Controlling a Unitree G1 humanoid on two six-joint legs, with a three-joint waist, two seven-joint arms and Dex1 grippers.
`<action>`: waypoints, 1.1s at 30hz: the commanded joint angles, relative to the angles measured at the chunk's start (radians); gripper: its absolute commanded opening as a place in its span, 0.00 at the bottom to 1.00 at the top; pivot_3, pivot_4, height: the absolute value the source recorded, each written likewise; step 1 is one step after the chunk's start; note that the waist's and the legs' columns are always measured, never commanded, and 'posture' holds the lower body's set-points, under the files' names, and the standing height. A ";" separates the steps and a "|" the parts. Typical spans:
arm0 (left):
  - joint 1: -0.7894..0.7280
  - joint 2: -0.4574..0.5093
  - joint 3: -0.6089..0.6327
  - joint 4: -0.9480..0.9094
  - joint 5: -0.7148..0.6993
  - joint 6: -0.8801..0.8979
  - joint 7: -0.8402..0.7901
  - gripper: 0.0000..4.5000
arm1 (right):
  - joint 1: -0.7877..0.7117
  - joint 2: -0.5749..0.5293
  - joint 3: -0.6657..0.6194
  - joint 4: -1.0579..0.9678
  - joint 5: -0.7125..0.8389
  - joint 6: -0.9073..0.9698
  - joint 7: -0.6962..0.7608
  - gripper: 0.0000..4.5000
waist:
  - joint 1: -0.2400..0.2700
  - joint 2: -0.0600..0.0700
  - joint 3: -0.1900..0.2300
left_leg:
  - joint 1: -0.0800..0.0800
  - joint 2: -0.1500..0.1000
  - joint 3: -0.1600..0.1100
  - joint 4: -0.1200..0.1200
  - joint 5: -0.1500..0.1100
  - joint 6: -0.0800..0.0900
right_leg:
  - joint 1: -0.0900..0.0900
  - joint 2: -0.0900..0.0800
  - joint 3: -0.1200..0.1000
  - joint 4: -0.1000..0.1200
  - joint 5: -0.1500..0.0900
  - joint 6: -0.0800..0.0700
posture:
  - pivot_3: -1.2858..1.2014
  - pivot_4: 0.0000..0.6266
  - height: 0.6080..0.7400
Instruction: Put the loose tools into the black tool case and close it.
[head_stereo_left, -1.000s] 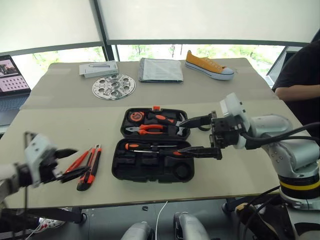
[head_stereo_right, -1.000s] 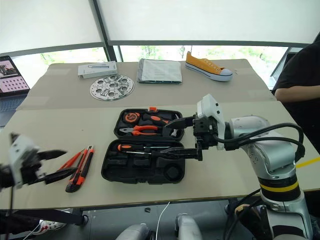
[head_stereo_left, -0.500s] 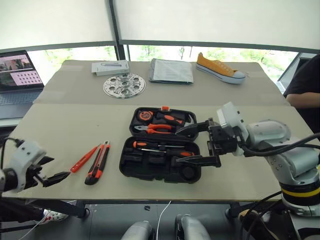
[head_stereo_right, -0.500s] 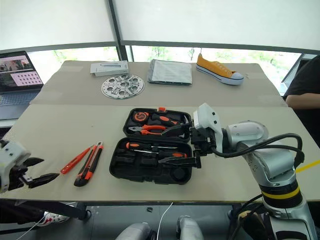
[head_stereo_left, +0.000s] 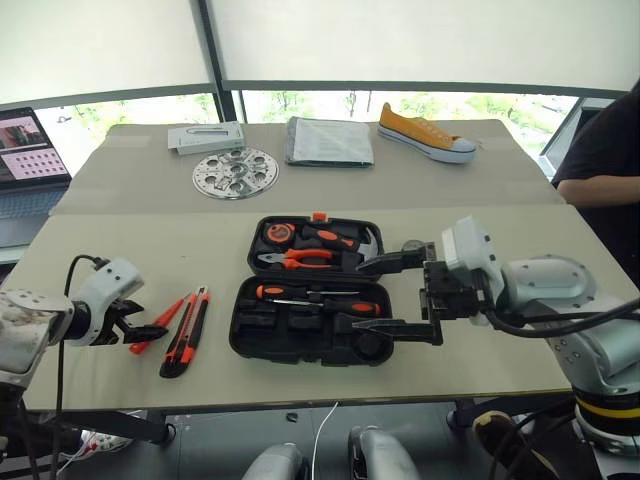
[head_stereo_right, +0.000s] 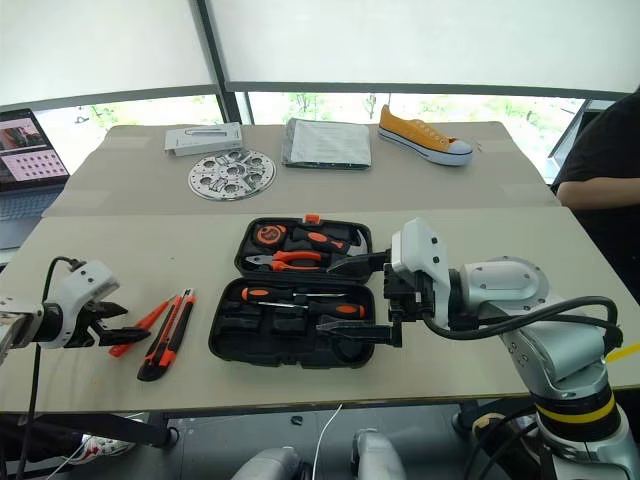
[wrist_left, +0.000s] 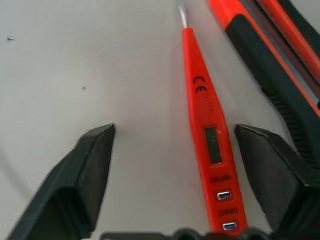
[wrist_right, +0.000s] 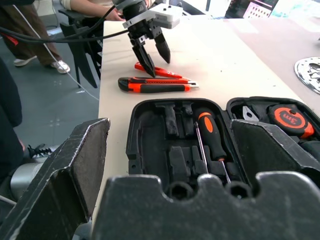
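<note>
A beige table (head_stereo_left: 120, 250) fills the middle of the head views. At centre lies the black tool case (head_stereo_left: 305, 335), open flat, its upper half holding pliers, a hammer and a tape measure, its lower half holding two screwdrivers (head_stereo_left: 310, 296); several recesses look dark and are hard to read.

At lower left, the left gripper (head_stereo_right: 118, 332) hangs low over the slim orange pen-like tool (wrist_left: 206, 127), fingers apart and straddling it (the wrist view cuts off the tool's rear end, and whether a fingertip touches it cannot be told). Just beside it to the right lies the black-and-orange utility knife (head_stereo_left: 183, 333).

At right of centre, the right gripper (head_stereo_left: 385, 295) hovers over the case's right end, fingers spread wide and empty, hiding part of the recesses beneath.

A person's dark sleeve (head_stereo_left: 600, 150) is cut off at the right edge.
</note>
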 joint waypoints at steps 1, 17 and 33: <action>0.019 -0.011 -0.059 0.067 0.058 -0.028 0.011 0.53 | 0.010 -0.026 -0.047 -0.047 0.043 0.000 -0.013 1.00 | 0.003 0.003 -0.001 | 0.001 0.000 0.000 0.000 0.000 0.000 | 0.001 0.000 0.001 0.000 0.000 0.000 | 0.52 0.24 1.00; -0.425 -0.078 -0.151 -0.026 0.049 -0.262 -0.199 0.09 | 0.176 -0.167 -0.162 -0.113 0.121 0.027 -0.046 1.00 | 0.023 -0.005 0.002 | -0.007 -0.001 -0.002 0.005 0.004 0.007 | -0.002 -0.001 -0.001 0.000 0.002 0.001 | 0.52 0.24 1.00; -0.637 -0.365 -0.485 0.090 0.199 -0.414 -0.438 0.09 | 0.264 -0.159 -0.176 -0.216 0.172 0.046 -0.175 1.00 | 0.011 -0.007 0.003 | -0.007 0.001 -0.002 0.005 0.005 0.006 | -0.002 -0.001 0.000 -0.001 0.002 0.000 | 0.52 0.24 1.00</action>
